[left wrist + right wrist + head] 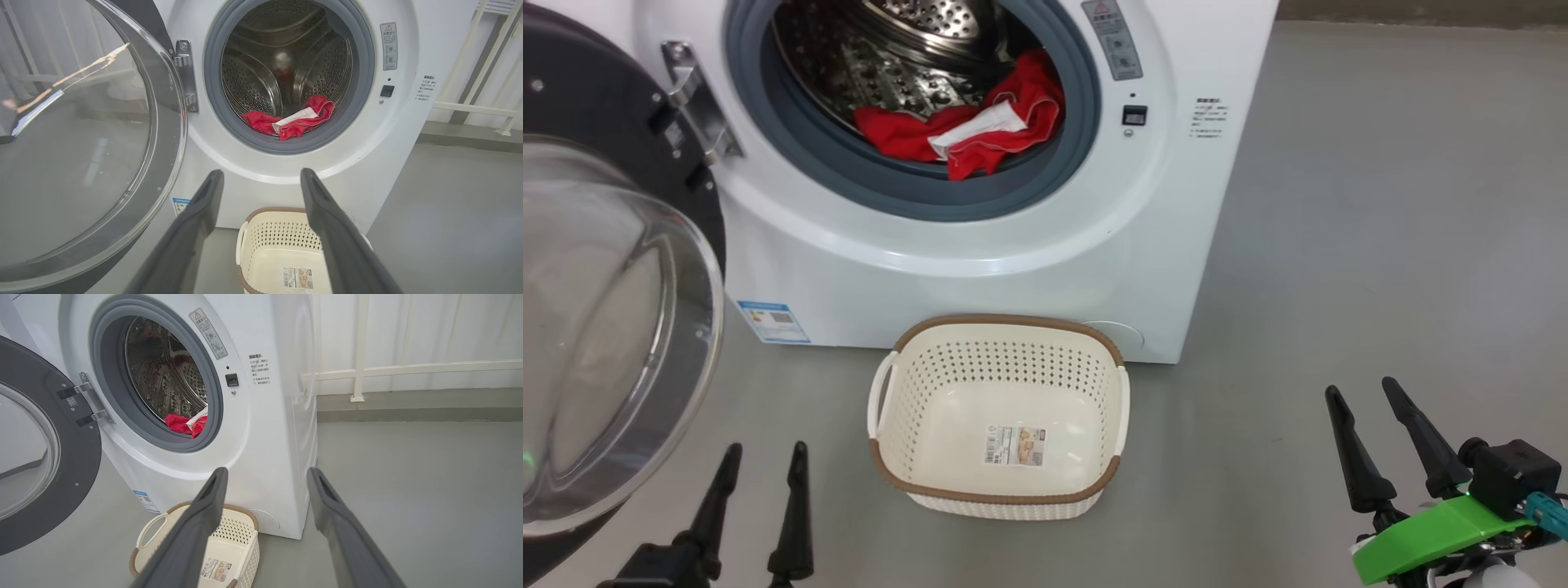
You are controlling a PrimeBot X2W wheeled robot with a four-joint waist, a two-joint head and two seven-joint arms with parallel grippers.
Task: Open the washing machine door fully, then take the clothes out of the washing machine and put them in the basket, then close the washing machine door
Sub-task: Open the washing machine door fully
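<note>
Head view, bottom edge: left gripper (766, 447) at lower left and right gripper (1360, 385) at lower right, each with its fingers spread wide, holding nothing and touching nothing. Lower centre: the basket (1001, 359), upright on the grey floor (1380, 245), just in front of the washing machine (980, 278). Left edge: the washing machine door (572, 90), swung open on its hinge (698, 102). Upper centre: the clothes (964, 131), red with a white panel, lying at the front of the drum (890, 57) against the grey gasket (907, 192).
</note>
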